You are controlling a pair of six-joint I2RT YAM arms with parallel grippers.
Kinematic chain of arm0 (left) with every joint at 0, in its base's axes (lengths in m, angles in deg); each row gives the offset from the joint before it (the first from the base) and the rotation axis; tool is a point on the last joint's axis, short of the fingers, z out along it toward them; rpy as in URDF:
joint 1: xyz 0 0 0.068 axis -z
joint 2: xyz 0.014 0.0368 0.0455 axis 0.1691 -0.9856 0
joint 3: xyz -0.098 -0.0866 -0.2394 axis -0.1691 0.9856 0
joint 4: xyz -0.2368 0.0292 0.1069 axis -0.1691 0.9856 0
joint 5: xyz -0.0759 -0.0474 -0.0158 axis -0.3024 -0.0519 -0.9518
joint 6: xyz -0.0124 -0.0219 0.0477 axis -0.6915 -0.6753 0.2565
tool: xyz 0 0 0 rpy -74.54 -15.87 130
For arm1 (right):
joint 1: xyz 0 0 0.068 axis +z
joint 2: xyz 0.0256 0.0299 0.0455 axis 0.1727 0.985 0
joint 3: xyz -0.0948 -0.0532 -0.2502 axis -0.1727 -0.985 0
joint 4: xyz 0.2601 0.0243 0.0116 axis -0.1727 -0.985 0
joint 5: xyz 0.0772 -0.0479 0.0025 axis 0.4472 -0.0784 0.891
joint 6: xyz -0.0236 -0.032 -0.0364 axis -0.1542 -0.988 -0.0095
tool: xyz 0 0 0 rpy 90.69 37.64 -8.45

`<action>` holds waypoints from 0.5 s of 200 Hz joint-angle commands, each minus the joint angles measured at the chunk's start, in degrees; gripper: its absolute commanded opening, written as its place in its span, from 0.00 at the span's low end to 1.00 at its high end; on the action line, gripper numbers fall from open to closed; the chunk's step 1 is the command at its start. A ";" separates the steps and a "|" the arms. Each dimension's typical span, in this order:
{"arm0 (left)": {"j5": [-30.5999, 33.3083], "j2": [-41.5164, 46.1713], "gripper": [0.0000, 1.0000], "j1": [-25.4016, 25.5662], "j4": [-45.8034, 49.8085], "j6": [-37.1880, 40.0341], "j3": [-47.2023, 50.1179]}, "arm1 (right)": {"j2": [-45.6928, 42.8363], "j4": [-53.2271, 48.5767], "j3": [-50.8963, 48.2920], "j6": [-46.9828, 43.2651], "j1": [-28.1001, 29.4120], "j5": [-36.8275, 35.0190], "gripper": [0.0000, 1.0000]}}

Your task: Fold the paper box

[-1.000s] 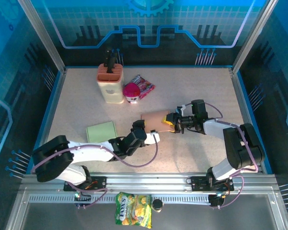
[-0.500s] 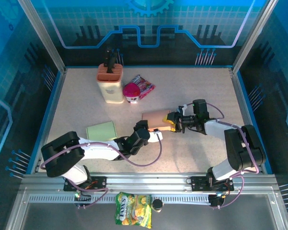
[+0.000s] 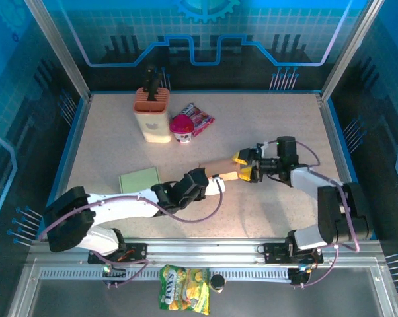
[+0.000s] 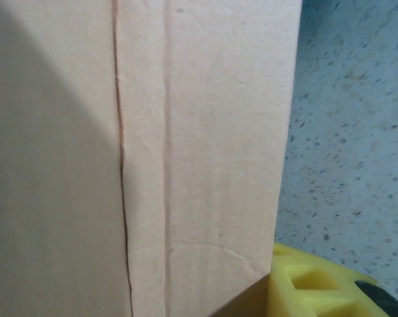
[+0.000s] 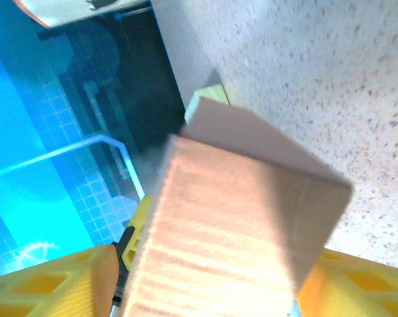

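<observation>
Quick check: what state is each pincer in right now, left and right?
Left pincer: against the box; whether it grips cannot be told.
Right pincer: open, with the box end between its fingers.

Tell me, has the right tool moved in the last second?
Yes. In the top view the right tool has shifted slightly to the right, farther from the knife block.

Paper box between left tool and right tool
</observation>
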 commanded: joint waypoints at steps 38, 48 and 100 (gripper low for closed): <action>-17.42 1.58 0.40 0.09 32.32 -16.39 -11.34 | -15.76 -31.08 6.33 -22.34 -4.30 -15.28 0.75; -20.52 0.78 0.40 -0.30 35.67 -17.81 -12.69 | -18.27 -34.67 6.95 -24.98 -3.71 -19.23 0.74; -29.75 -5.45 0.39 -4.29 45.44 -20.79 -18.32 | -27.79 -43.18 7.51 -32.23 7.74 -36.22 0.69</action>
